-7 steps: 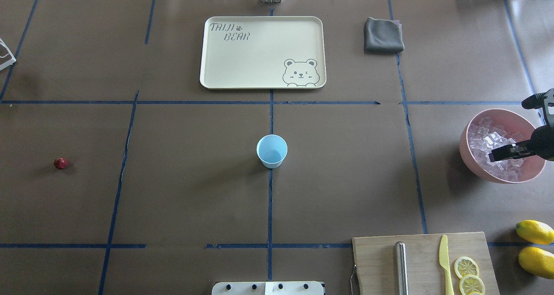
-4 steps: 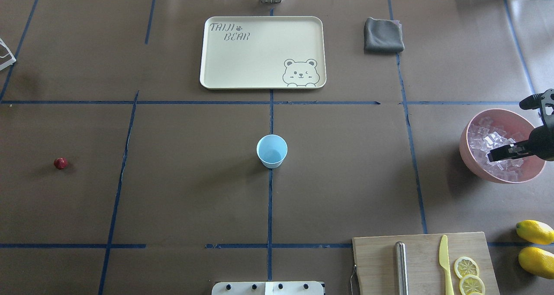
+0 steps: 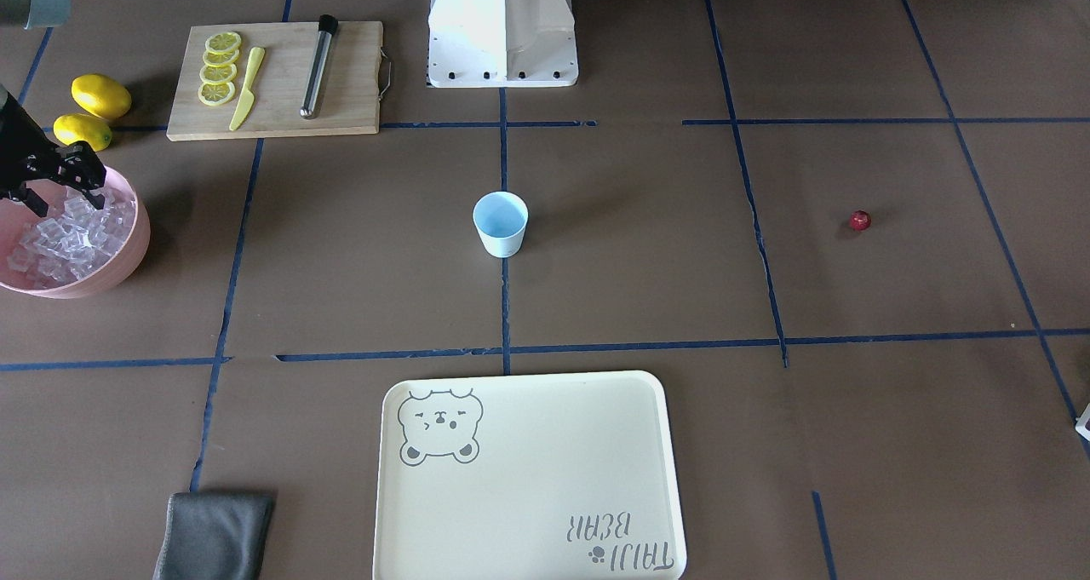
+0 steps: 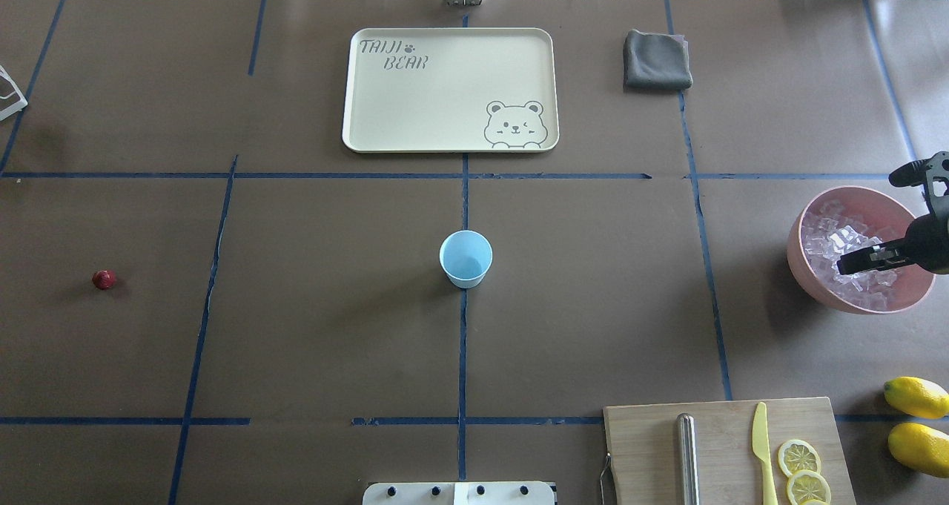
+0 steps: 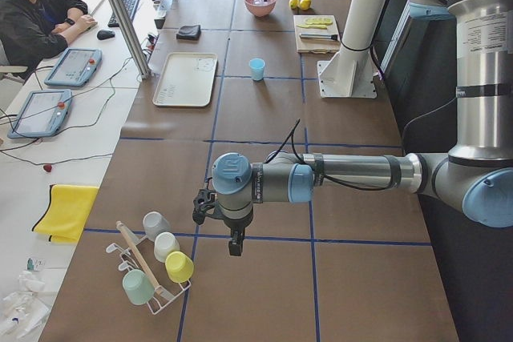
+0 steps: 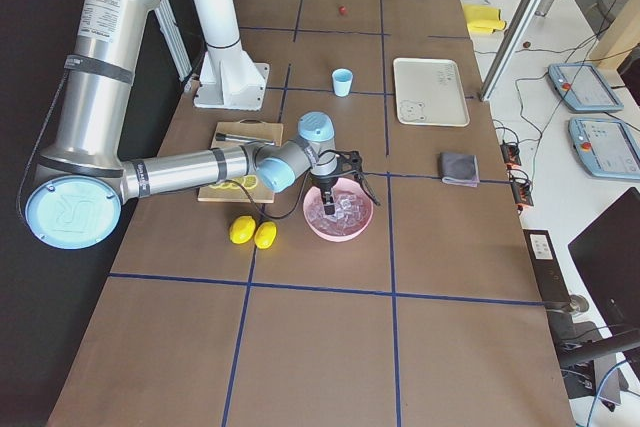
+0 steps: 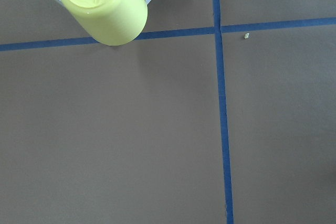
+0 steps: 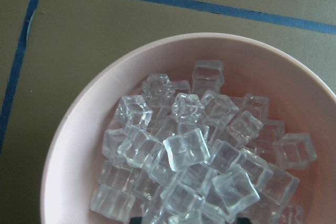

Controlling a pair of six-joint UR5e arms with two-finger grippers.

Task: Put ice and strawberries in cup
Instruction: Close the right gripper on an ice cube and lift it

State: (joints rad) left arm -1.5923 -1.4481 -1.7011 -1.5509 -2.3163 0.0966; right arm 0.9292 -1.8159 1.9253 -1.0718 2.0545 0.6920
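Ice (image 8: 186,150) fills the pink bowl (image 8: 68,145) at the right of the surface (image 4: 296,342). My right end effector (image 3: 58,195) hangs over the pile, spread wide. Cup (image 4: 465,256) stands mid-surface, strawberry (image 4: 104,279) well left. I cannot tell how the left end effector (image 5: 233,246) is set.

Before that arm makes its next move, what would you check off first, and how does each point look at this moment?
1. Cup upright and empty: ok.
2. Ice piled in the pink bowl: ok.
3. Right gripper over the ice, jaws apart: ok.
4. A cube between those jaws: not ok, none gripped yet.
5. Strawberry lying free, nothing crowding it: ok.
6. Left gripper open or shut: cannot tell.
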